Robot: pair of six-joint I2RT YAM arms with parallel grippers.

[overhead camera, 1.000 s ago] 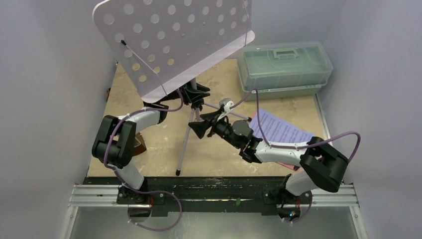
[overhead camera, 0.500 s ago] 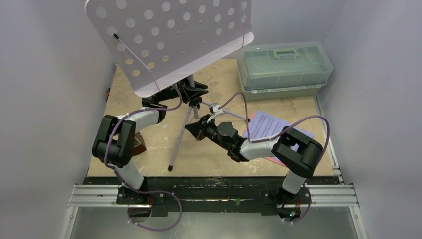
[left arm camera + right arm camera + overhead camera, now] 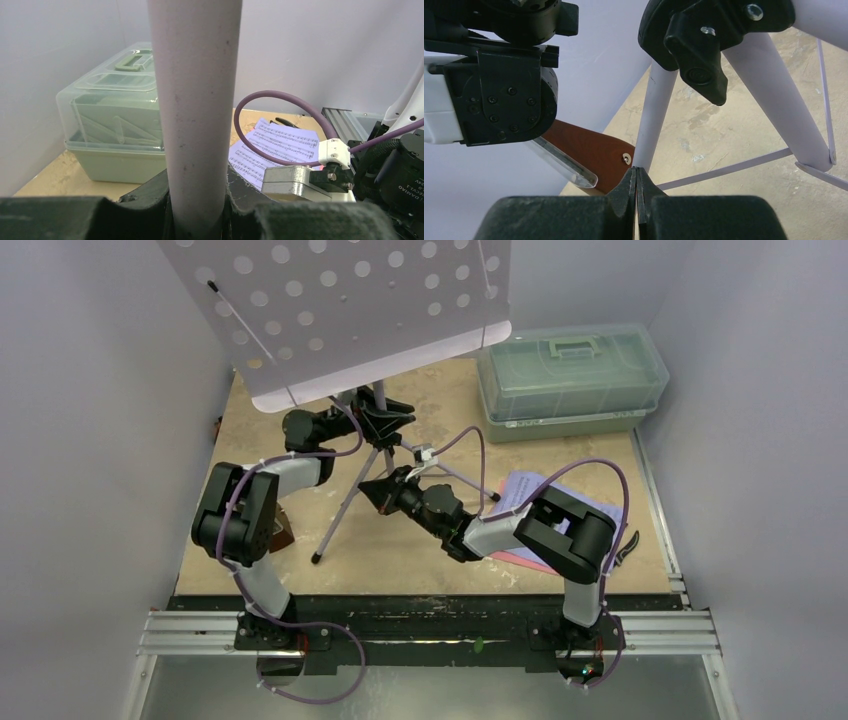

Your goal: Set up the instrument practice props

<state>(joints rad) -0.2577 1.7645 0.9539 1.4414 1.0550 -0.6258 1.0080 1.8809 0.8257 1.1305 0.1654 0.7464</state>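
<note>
The lavender perforated music stand leans across the back left on thin tripod legs. My left gripper is shut on its pole, just above the black tripod hub. My right gripper is shut with nothing between the jaws, its tips right against one leg. The pale-blue music sheet lies over the pink one under the right arm. The brown metronome sits at the left, mostly hidden behind the left arm.
A translucent green lidded box stands at the back right. Small black pliers lie near the right edge. Grey walls close in on both sides, and the rail with the arm bases runs along the near edge.
The right gripper has shut and moved left up to the tripod leg, its arm folding in. The stand's desk and front leg have swung to the left. The left grip is unchanged.
</note>
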